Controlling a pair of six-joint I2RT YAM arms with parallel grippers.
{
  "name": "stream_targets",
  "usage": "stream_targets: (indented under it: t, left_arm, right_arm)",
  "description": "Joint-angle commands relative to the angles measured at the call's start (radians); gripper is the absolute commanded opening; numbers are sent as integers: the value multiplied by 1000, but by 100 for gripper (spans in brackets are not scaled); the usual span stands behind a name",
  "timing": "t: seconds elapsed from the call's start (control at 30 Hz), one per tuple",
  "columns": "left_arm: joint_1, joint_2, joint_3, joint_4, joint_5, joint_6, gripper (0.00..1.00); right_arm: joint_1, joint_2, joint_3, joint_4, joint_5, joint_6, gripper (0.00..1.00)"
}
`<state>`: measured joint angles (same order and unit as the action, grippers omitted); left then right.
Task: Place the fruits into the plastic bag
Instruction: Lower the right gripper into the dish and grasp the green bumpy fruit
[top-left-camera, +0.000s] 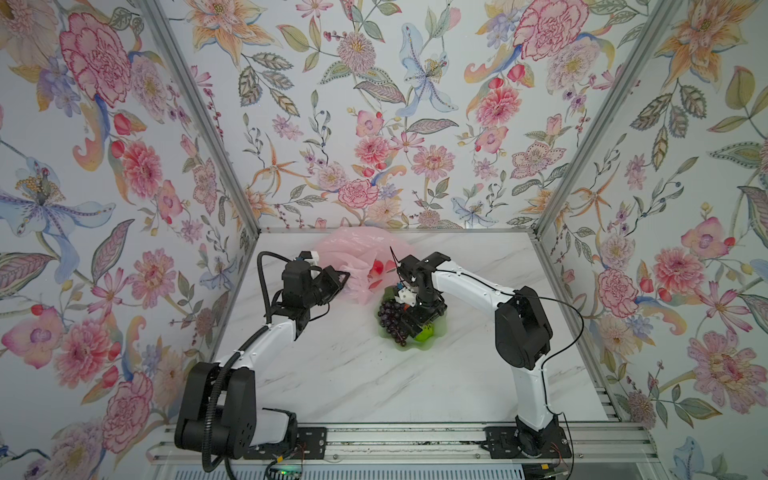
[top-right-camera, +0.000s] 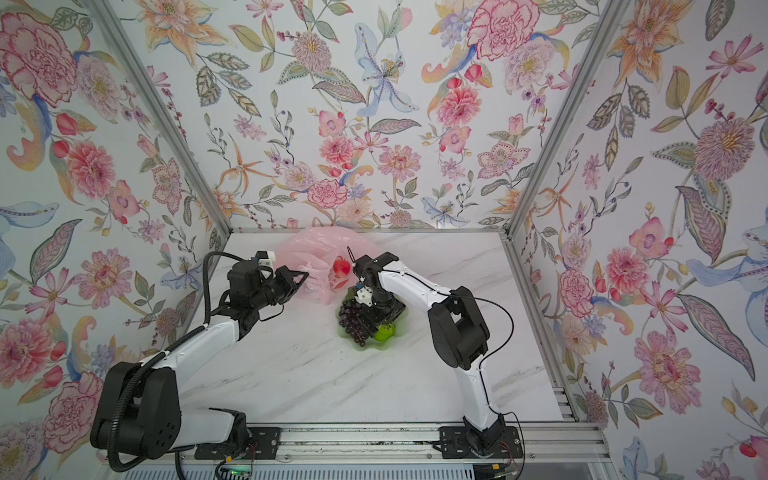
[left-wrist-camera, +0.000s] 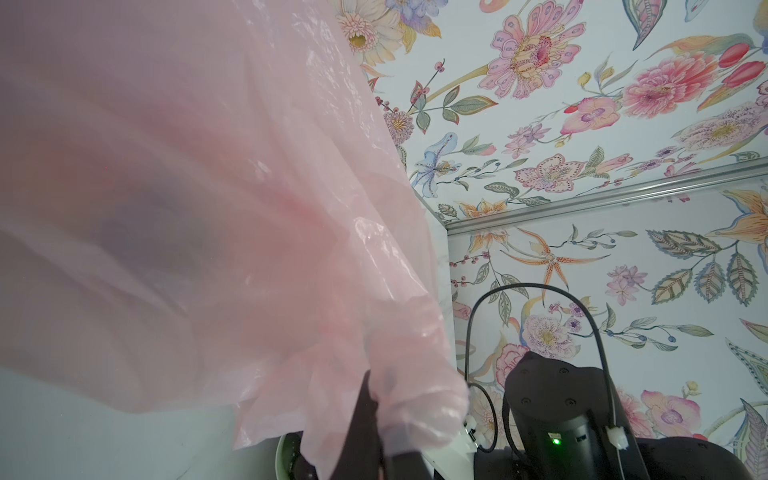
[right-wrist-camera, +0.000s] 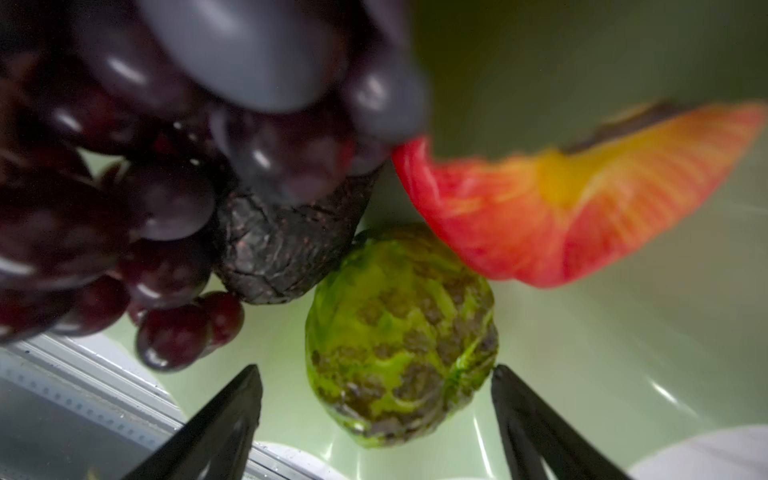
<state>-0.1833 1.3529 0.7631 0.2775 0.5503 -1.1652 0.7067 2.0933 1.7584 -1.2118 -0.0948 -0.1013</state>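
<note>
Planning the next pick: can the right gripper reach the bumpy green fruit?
Likely yes: the right gripper, open, has a jaw either side of the bumpy green fruit, nothing between.

Crumpled pink plastic bag (top-left-camera: 357, 249) holds a red apple (top-left-camera: 377, 267); purple grapes (top-left-camera: 390, 320) and green fruit (top-left-camera: 424, 332) lie beside it.

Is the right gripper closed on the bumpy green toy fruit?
No, the right gripper stands open, with the green fruit between its spread jaws.
</note>
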Motion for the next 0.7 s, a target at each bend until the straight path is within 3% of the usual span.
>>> stream_targets:
  t: [0.0,0.43,0.67]
  left_arm:
    - [10,-24,-20,-17,11,22,0]
    - [17,-49,-48,-17,4,18,0]
    - [16,-55,-56,-11,-1,12,0]
  right_arm:
    - [-3,28,-4,-25,21,-4,87]
    - [5,73,10,-27,15,12,82]
    - [6,48,21,-29,36,12,73]
